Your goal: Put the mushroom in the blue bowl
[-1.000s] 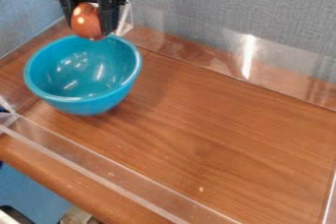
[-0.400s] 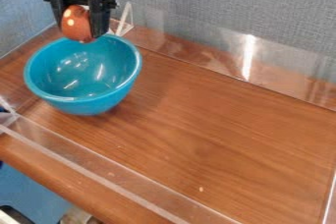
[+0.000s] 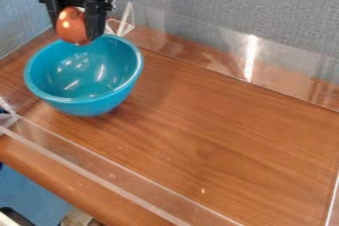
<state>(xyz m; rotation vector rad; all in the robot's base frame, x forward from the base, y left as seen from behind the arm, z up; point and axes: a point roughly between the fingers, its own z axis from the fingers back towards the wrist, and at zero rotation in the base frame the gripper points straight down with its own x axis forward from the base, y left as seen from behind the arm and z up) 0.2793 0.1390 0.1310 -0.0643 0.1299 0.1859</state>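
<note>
The mushroom, a small reddish-brown egg shape, hangs between the fingers of my black gripper, which is shut on it. It sits above the far rim of the blue bowl, a large glossy turquoise bowl standing at the back left of the wooden table. The bowl's inside shows nothing but reflections.
Clear acrylic walls line the table's back and front edges. A grey textured wall stands behind. The wooden surface stretches to the right of the bowl.
The gripper with the mushroom has shifted left, from over the bowl's back right rim toward its back left rim. The bowl has stayed put.
</note>
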